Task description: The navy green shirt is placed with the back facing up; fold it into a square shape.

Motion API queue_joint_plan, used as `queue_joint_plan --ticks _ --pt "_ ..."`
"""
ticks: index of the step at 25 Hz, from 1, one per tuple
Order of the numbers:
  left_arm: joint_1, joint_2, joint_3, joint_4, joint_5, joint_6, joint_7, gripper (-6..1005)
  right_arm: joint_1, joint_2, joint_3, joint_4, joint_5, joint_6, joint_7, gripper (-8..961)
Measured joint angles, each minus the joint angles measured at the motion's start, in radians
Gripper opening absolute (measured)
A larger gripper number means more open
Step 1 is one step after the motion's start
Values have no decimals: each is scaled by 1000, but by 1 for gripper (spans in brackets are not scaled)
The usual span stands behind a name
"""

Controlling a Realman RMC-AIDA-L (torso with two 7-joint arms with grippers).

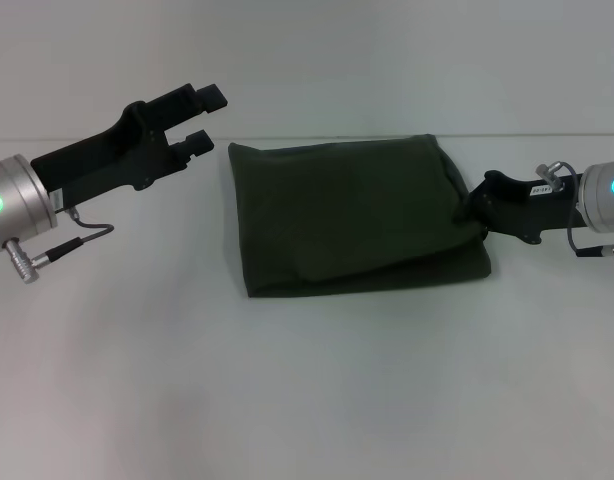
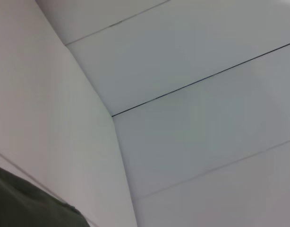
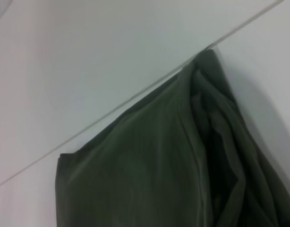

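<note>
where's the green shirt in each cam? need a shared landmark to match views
Head view: the navy green shirt lies folded mid-table, between the left gripper and the right gripper, which sits at its edge.
Left wrist view: only a corner of the shirt shows, low in the picture.
Right wrist view: the shirt fills the lower half, stacked folds along one side.
Shared landmark: the dark seam line beyond the shirt.

You are looking at a plain white desk (image 1: 317, 400) that fills nearly the whole head view, evenly lit, with only soft shadows. Its far edge meets a pale wall (image 1: 387, 60) (a faint seam crosses the desk top short of it). The left wrist view shows white panels (image 2: 192, 56) crossed by thin dark joints.
</note>
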Motion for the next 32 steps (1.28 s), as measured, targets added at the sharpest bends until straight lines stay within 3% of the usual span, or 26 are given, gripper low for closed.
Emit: queue_joint_plan --ticks 6,10,17,21,25,28,32 --pt "0 -3 -18 -1 0 0 2 792 -1 -11 -10 20 -6 -5 16 59" --pt "-2 -5 -18 -2 0 -4 3 792 -3 -37 -12 39 -23 -15 47 90" --pt "-7 -5 -18 -2 -4 -9 12 792 -24 -70 -5 35 -47 -50 66 324" --pt "-3 -2 -19 -2 -14 -11 14 792 -39 -92 58 -42 -6 -182 81 394" --pt "0 1 -19 -3 -25 -11 14 792 -31 -82 82 -97 54 -279 76 411" --pt "-3 3 -13 -5 -21 -5 12 792 -13 -51 64 -91 57 -284 45 412" --pt "4 30 23 -17 -6 44 -12 793 -24 -34 77 -117 73 -322 -103 412"
